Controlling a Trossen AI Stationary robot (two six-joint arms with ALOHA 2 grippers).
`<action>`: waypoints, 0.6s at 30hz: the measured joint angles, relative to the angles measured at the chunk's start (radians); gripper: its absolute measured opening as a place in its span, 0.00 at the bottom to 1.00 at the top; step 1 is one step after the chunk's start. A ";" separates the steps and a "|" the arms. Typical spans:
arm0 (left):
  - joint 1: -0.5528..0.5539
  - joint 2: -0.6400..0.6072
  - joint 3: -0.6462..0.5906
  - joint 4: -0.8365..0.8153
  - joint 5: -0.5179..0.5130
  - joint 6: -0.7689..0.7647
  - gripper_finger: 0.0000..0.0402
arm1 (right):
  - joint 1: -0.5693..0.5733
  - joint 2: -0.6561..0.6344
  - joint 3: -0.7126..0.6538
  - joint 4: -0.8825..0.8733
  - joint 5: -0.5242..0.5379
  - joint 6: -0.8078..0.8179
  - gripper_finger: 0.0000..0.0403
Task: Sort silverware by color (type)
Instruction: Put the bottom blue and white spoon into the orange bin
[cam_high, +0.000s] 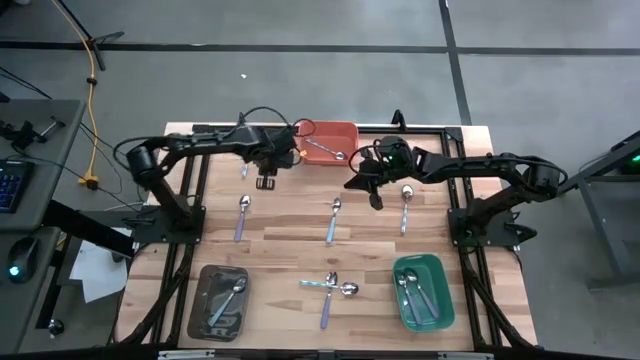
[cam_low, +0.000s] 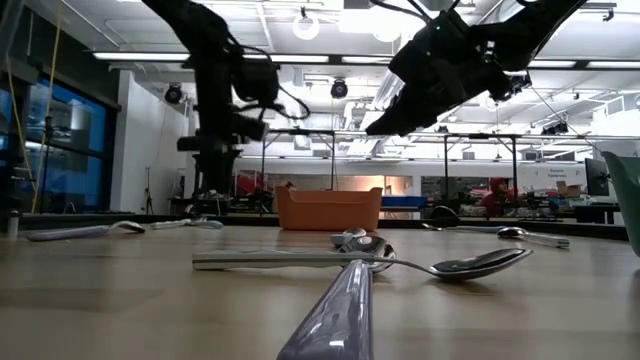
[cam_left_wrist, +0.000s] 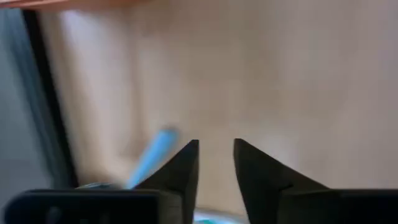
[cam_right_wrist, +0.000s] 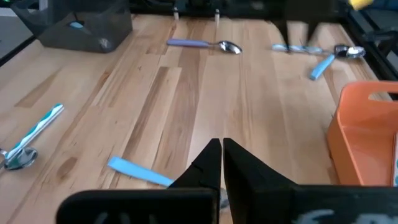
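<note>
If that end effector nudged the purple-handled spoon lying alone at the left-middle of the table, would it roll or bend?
The purple-handled spoon lies flat on the wooden table, so it would probably slide or spin rather than roll. Its slim handle and shiny metal bowl look rigid and light, so bending seems unlikely, though a grip might slip.

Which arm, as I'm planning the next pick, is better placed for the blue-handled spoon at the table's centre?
Right. The right pincer hovers beside that spoon, whose handle shows just ahead in its wrist view; the left pincer is farther off.
</note>
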 joint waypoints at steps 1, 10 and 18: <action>-0.017 -0.024 -0.027 0.020 0.025 -0.023 0.18 | 0.000 0.000 0.000 -0.008 0.001 0.000 0.00; -0.210 -0.216 -0.316 0.398 0.106 -0.268 0.01 | 0.063 0.000 0.000 -0.030 0.189 0.039 0.00; -0.472 -0.262 -0.371 0.552 0.194 -0.500 0.00 | 0.154 0.000 0.000 -0.011 0.270 0.052 0.00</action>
